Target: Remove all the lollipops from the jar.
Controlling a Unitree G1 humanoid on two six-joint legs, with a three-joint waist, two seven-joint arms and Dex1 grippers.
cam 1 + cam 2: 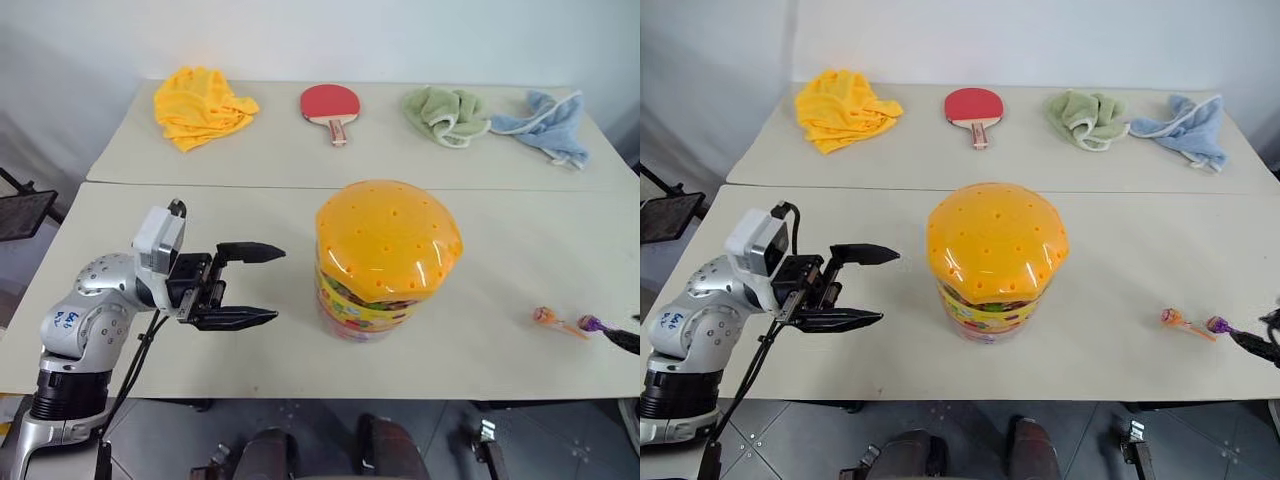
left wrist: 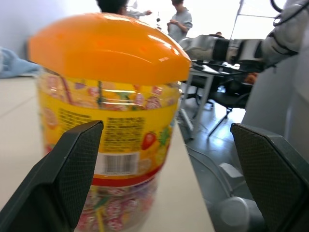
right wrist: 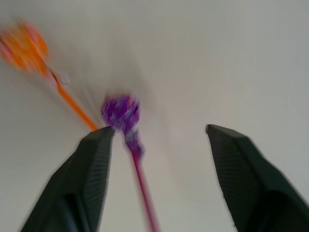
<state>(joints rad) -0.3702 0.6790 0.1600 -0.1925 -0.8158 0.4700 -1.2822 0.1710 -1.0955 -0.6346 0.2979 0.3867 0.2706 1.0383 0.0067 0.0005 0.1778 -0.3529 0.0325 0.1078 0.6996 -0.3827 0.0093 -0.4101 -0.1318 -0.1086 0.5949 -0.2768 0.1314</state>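
While the jar [image 1: 385, 262] stands upright near the middle of the pale surface [image 1: 500, 300], its domed orange lid [image 1: 388, 238] sits in place on top, dotted with small holes. Below the lid a yellow printed band with a barcode shows in the left wrist view, and wrapped candies are visible through the clear wall beneath it.

To the left of the jar, the left gripper [image 1: 258, 285] hangs well above the surface, pointing toward the jar. Its two black fingers [image 2: 72, 174] stand wide apart and hold nothing; they are clear of the jar, with a gap between fingertips and wall.

Well to the right of the jar, near the front edge, two lollipops lie on the surface. The orange lollipop [image 1: 545, 316] lies nearer the jar, its orange stick running away from the jar toward the purple lollipop [image 1: 590, 323], which lies just beside it.

The right gripper [image 3: 159, 133] is at the purple lollipop, on the side away from the jar. Its fingers [image 3: 91, 169] stand apart, with the purple stick lying between them and touching neither that I can tell; the purple head lies just past the fingertips.

Beyond the jar, along the far surface, lie a yellow cloth [image 1: 203, 106], a red paddle [image 1: 331, 106], a green cloth [image 1: 446, 114] and a blue cloth [image 1: 548, 124].
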